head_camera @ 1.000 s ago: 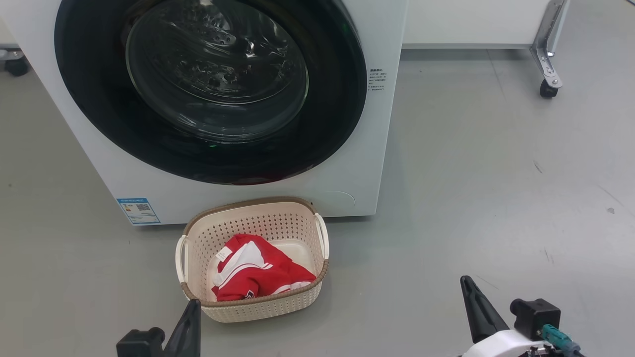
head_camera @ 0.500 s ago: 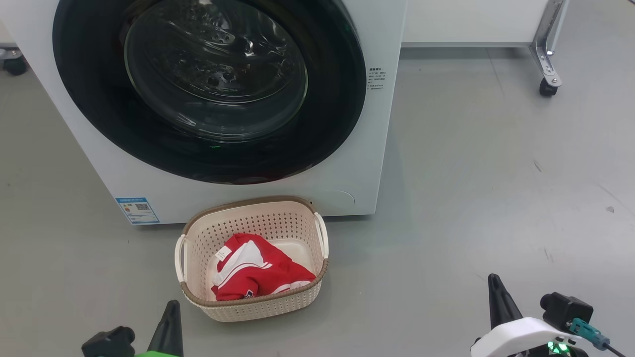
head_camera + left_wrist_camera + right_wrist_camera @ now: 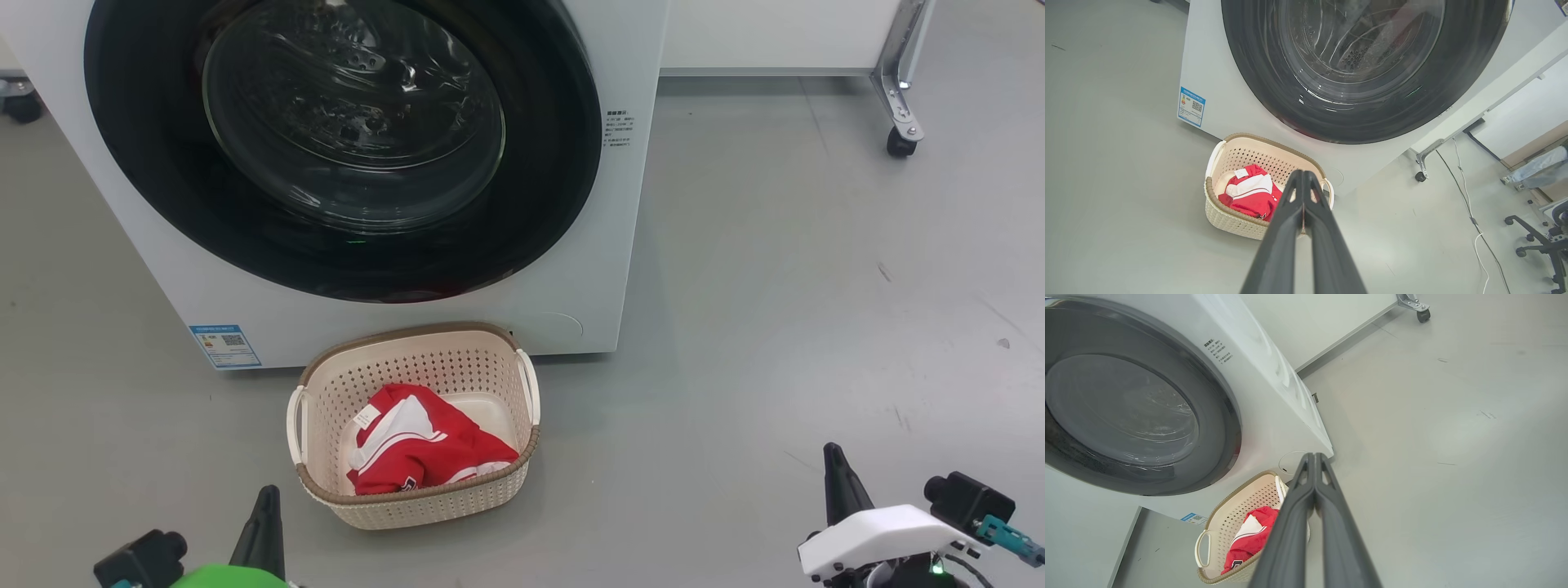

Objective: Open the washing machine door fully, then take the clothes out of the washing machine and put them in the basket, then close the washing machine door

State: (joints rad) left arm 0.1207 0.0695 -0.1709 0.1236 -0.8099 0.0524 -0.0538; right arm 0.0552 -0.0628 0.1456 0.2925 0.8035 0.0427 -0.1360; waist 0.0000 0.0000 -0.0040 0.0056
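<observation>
Dark fingers meet tip to tip on my left end effector (image 3: 1303, 176), with nothing between them. The right end effector (image 3: 1314, 458) is pinched together the same way and is empty too. Both sit low at the near edge of the head view, one on either side of the basket (image 3: 412, 334) and apart from it, which I read as parked clear of the work. The basket stands on the floor just in front of the washing machine (image 3: 629, 245), presumably so a garment has little way to travel. The clothes (image 3: 424, 449), red with white stripes, lie inside it. The washing machine door (image 3: 563, 163) looks flush against the front, so I judge the job finished.
</observation>
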